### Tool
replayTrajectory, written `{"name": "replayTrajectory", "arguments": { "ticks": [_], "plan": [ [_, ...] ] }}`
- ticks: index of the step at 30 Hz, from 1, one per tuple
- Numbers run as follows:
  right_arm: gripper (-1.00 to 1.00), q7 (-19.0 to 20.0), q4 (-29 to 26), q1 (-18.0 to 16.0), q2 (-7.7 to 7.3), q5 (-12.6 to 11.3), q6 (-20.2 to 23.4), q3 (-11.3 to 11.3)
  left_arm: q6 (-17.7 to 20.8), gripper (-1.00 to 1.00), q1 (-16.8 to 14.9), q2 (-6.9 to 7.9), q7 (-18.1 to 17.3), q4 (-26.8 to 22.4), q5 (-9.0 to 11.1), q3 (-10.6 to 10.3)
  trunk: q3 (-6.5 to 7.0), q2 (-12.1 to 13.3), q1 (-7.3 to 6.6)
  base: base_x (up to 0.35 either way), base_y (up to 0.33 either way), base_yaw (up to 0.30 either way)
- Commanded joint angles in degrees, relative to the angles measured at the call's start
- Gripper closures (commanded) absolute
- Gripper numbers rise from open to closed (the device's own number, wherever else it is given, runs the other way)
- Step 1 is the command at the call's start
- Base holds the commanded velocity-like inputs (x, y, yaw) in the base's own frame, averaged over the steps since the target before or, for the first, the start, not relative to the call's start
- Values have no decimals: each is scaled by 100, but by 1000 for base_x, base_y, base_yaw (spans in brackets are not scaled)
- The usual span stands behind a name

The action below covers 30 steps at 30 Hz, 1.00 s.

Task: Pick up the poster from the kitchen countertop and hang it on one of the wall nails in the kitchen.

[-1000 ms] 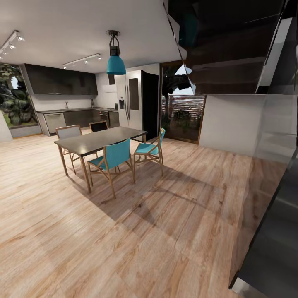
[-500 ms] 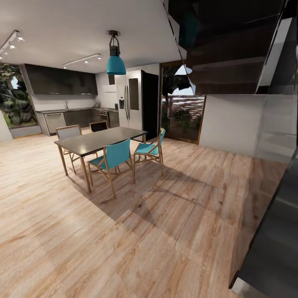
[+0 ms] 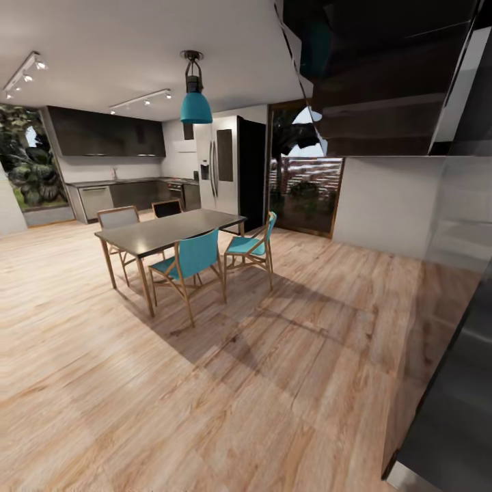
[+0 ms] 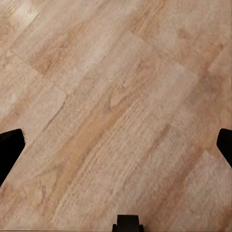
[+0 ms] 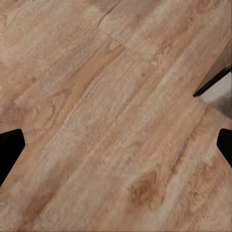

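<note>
While I look from my head across the wooden floor (image 3: 260, 383), the kitchen worktop (image 3: 130, 182) runs along the far wall past a dining table (image 3: 167, 231) with teal chairs (image 3: 195, 256); any poster there is too small to tell. My left end effector (image 4: 116, 145) is spread over bare planks. My right end effector (image 5: 116, 145) is spread likewise.

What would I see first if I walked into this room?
Probably the dark dining table in the middle of the wooden floor, with bright teal chairs around it. A teal lamp hangs from the ceiling above it. Behind stand a big silver fridge and, farther back on the left, the kitchen countertop.
</note>
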Motion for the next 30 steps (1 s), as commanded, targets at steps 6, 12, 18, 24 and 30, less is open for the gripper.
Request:
{"name": "replayTrajectory", "arguments": {
  "ticks": [6,12,18,24,30],
  "plan": [
    [-100,-4,7,-3,0,3,-21,0,2,-100,2,-1,2,-7,6,4,-5,-3,0,0,0,269],
    [-100,-5,7,-3,6,6,-21,0,2,-100,2,-1,2,-7,7,4,-5,-3,0,0,0,289],
    [-100,-8,10,-3,6,8,-21,0,1,-100,2,-1,2,-7,8,4,-5,-3,0,0,0,292],
    [-100,-19,13,-3,8,9,-21,0,-2,-100,2,-1,2,-7,8,4,-5,-3,0,12,0,284],
    [-100,-12,16,-3,23,8,-20,12,-7,-100,2,-1,-6,-11,16,12,-5,-3,0,257,63,188]
  ]
}}
